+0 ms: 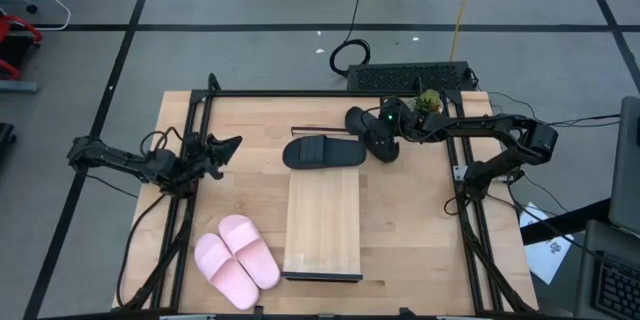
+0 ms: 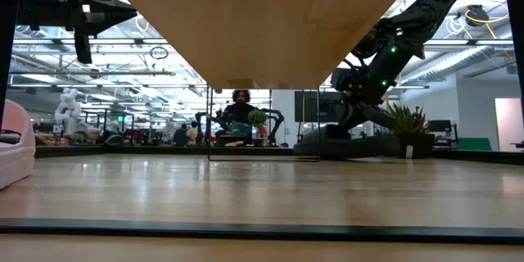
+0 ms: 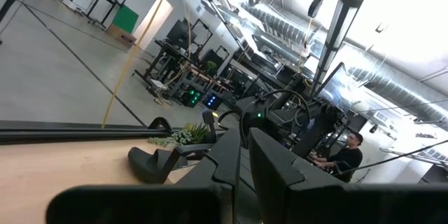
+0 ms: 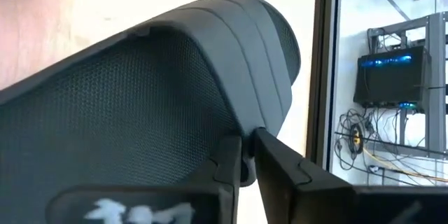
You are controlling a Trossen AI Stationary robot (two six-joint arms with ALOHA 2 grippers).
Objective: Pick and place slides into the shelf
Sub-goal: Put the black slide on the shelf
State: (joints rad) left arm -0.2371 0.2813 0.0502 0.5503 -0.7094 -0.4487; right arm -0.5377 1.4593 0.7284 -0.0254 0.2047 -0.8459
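The right gripper (image 4: 248, 155) is clamped on the strap edge of a black slide (image 1: 372, 132) just beyond the shelf (image 1: 322, 222); it should be lifted level so the pinch is kept.

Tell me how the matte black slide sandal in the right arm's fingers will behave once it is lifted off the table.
The matte black slide sandal is pinched only at a thin edge by the right gripper, so it will probably hang tilted and may swing. Its thick moulded body looks like foam: likely light, slightly bendy, not fragile. The matte, textured surface should resist slipping.
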